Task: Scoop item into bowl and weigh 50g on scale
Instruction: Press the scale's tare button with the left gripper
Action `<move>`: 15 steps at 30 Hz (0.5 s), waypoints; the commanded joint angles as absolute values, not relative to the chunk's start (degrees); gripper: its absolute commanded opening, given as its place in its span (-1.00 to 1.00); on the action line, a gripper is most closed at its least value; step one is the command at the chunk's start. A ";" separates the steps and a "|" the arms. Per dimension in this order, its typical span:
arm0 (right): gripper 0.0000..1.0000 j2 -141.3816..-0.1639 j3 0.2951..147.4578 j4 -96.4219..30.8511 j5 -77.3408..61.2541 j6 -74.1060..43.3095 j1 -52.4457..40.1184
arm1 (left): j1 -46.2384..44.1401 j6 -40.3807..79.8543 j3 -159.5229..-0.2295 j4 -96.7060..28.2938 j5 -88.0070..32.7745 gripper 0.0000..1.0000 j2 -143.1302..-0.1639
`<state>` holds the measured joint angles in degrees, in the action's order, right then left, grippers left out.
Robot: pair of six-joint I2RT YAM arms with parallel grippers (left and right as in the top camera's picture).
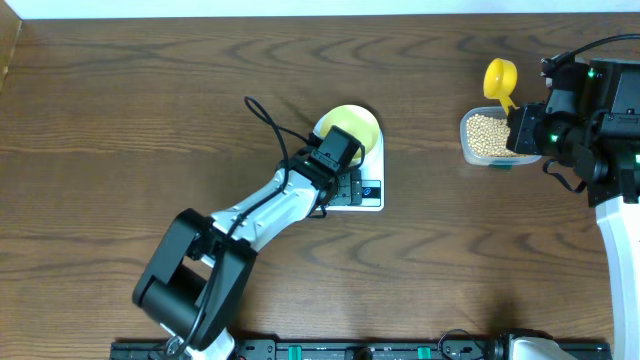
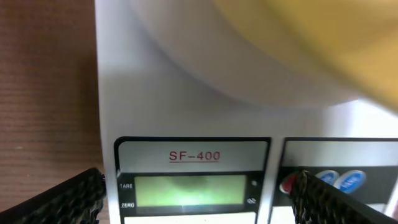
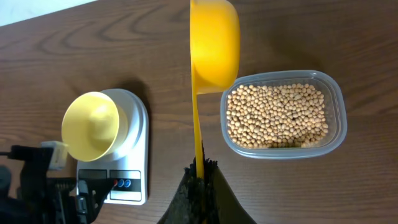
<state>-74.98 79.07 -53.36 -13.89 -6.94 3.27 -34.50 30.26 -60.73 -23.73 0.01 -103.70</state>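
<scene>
The pale yellow bowl (image 1: 350, 124) stands on the white scale (image 1: 376, 170) and no beans show in it. My left gripper (image 1: 345, 186) is open low over the scale's front edge. In the left wrist view its fingers (image 2: 199, 202) straddle the display, with the right finger by the red button; the scale (image 2: 186, 106) and the blurred bowl (image 2: 311, 37) fill that view. My right gripper (image 3: 200, 177) is shut on the handle of the yellow scoop (image 3: 214, 43), held beside the clear tub of beige beans (image 3: 283, 115). The bowl (image 3: 93, 124) and scale (image 3: 138, 118) show at left in the right wrist view.
The clear tub (image 1: 487, 135) stands at the right of the brown wooden table (image 1: 130, 120), and the scoop (image 1: 499, 76) sticks out beyond its far side. The left arm stretches diagonally from the front edge to the scale.
</scene>
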 commanded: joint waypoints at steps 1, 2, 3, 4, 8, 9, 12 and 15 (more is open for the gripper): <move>-0.98 -74.67 79.72 -53.39 -13.65 -6.15 3.33 | -34.15 31.18 -60.20 -23.44 1.08 0.93 -105.75; -0.98 -74.67 79.72 -53.39 -13.65 -6.15 3.33 | -34.15 31.18 -60.20 -23.35 1.10 0.93 -105.97; -0.98 -74.67 79.72 -53.39 -13.63 -6.15 3.33 | -34.15 31.18 -60.20 -23.24 1.08 0.93 -106.02; -0.98 -74.67 79.72 -53.39 -13.65 -6.15 3.33 | -34.15 31.18 -60.20 -23.22 1.10 0.93 -106.10; -0.98 -74.67 79.72 -53.39 -13.65 -6.15 3.33 | -34.15 31.16 -60.20 -23.03 1.15 0.93 -106.10; -0.98 -74.67 79.72 -53.39 -13.65 -6.15 3.33 | -34.15 31.16 -60.20 -23.00 1.15 0.93 -106.10; -0.98 -74.67 79.72 -53.43 -13.65 -6.15 3.33 | -34.15 31.16 -60.20 -23.03 1.17 0.93 -106.10; -0.98 -74.67 79.72 -53.76 -13.65 -6.15 3.33 | -34.15 31.16 -60.20 -23.03 1.19 0.93 -106.50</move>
<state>-74.98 79.07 -53.43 -13.89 -6.94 3.27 -34.50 30.48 -60.73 -23.05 -0.08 -104.27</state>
